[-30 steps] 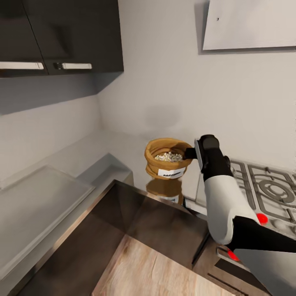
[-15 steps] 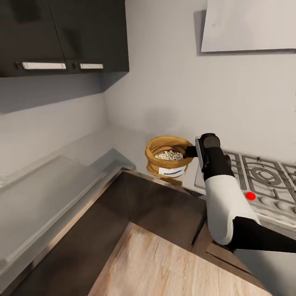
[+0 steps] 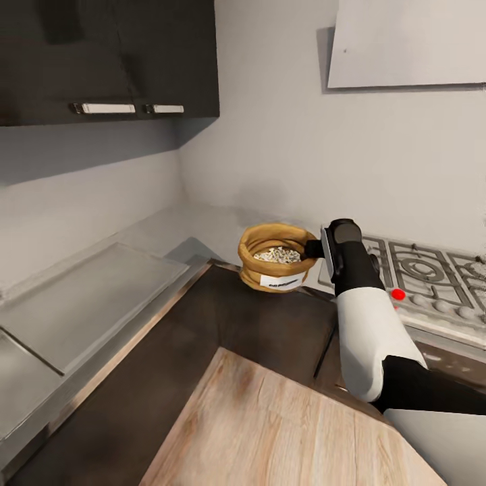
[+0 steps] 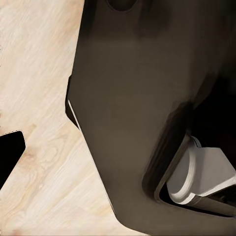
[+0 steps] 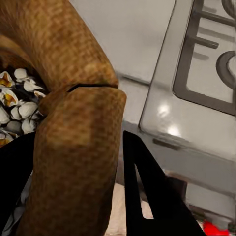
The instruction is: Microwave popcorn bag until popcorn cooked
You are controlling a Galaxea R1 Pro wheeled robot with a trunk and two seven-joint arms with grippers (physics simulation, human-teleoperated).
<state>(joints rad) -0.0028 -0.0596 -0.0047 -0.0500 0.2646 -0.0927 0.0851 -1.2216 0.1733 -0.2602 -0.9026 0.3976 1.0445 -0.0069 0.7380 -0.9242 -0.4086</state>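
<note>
A grey wall (image 3: 283,148) and dark upper cabinets (image 3: 108,61) frame the kitchen corner, where the steel countertop (image 3: 88,304) runs along the left above dark cabinet fronts (image 3: 270,331) and a pale wood floor (image 3: 270,425). To the right, the gas hob (image 3: 425,277) lies flat with its grates, a white range hood (image 3: 405,40) hanging above it. The robot's right arm (image 3: 368,324), white and black, reaches forward from the lower right. At its end the right gripper (image 3: 314,250) has its 2 black fingers (image 5: 147,187) clamped on the rolled rim of the popcorn bag (image 3: 277,256), 1 inside the mouth and 1 outside. The tan sack hangs upright, held in the air before the counter's corner, just left of the hob, its white label facing forward. Inside its mouth sits a heap of pale popcorn (image 3: 277,255). The left wrist view shows a dark part of the robot's own body and wood floor; whether the left gripper's fingers are apart or together cannot be told.
</note>
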